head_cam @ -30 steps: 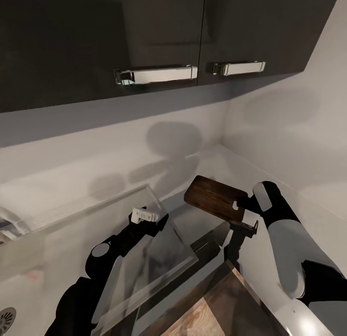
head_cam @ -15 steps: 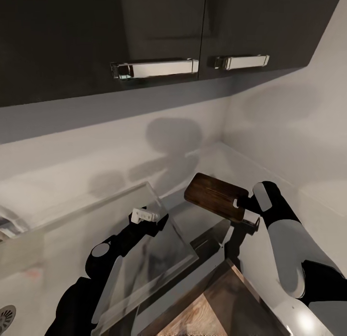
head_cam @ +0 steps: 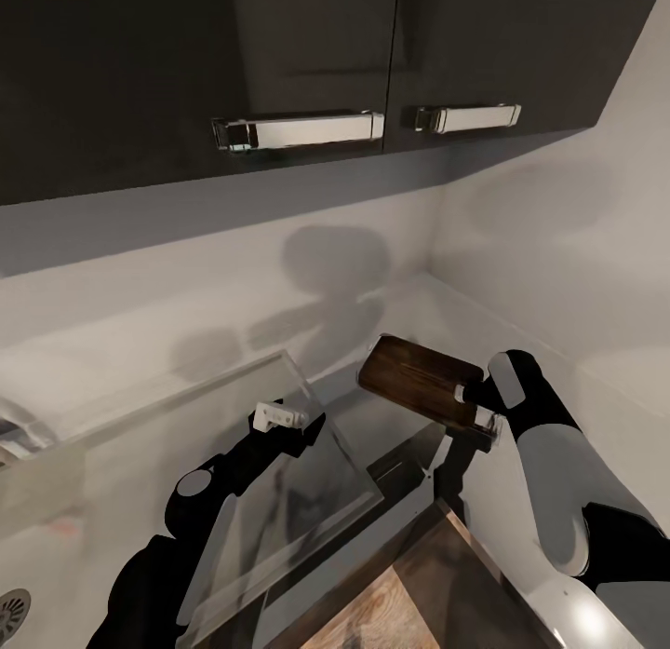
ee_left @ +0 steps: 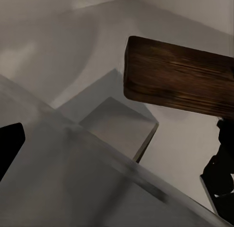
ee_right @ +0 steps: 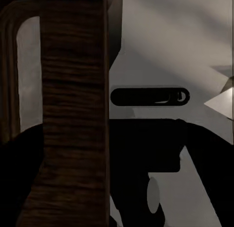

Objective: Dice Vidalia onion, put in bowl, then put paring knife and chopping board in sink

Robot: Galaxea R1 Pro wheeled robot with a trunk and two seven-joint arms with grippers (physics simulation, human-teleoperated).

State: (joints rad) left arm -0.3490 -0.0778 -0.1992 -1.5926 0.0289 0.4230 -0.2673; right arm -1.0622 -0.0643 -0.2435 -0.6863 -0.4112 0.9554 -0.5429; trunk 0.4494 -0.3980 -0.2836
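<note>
Head view: one chopping board (head_cam: 412,380), one right claw (head_cam: 473,409), clamped.

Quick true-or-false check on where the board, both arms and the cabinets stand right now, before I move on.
1. The right gripper holds the chopping board clear of the countertop. True.
2. The left gripper grips the board too. False: it is apart from the board, over the glassy panel.
3. The board lies flat on the worktop. False: it is lifted and tilted.
4. Two chrome handles show on the dark cabinets above. True.
</note>
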